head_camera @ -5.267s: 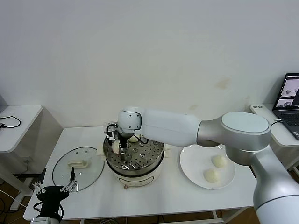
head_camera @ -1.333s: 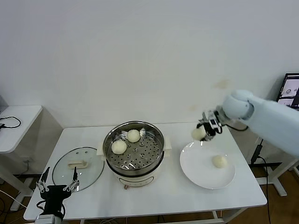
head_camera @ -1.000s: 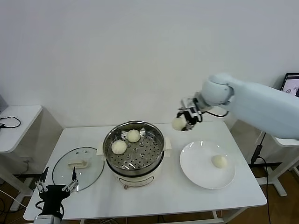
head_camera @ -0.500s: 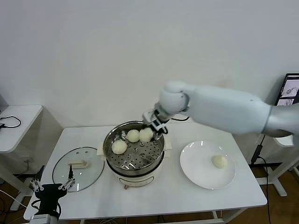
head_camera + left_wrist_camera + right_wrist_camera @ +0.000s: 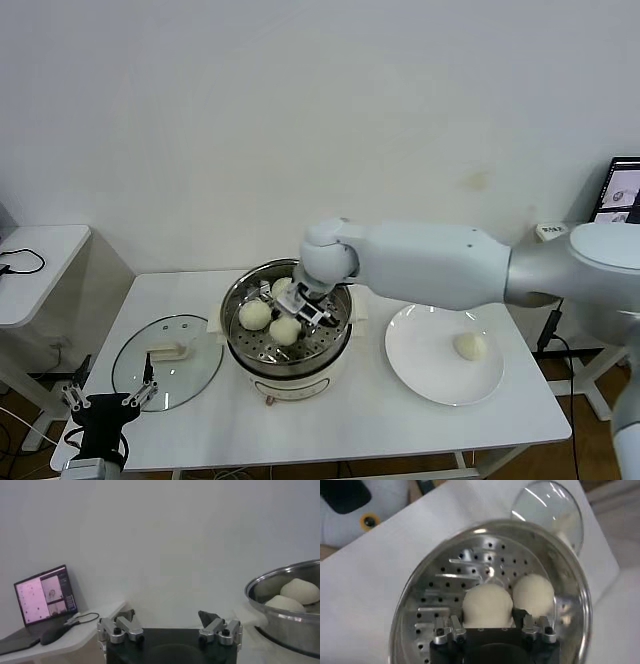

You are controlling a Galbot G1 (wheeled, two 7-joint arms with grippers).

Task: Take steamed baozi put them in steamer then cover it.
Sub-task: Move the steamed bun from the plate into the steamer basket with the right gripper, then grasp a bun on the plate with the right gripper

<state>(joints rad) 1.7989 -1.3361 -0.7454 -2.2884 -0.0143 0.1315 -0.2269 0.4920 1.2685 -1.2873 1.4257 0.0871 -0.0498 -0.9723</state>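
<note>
Your bun (image 5: 286,330) sits low over the steamer (image 5: 287,335) tray, pinched in the right gripper (image 5: 301,309), two more buns beside it. One bun waits on the plate (image 5: 444,355). The lid (image 5: 167,361) lies on the bench (image 5: 350,420); the left gripper (image 5: 103,402) hangs open near it.

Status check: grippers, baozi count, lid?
Right gripper shut on third baozi over steamer tray. Left gripper open, parked by table edge. One baozi on plate. Cover off, lying left of steamer.

From my head view the right gripper (image 5: 303,308) hides part of the rear baozi (image 5: 281,288); its pads' contact on the held baozi (image 5: 487,605) is unreadable.
</note>
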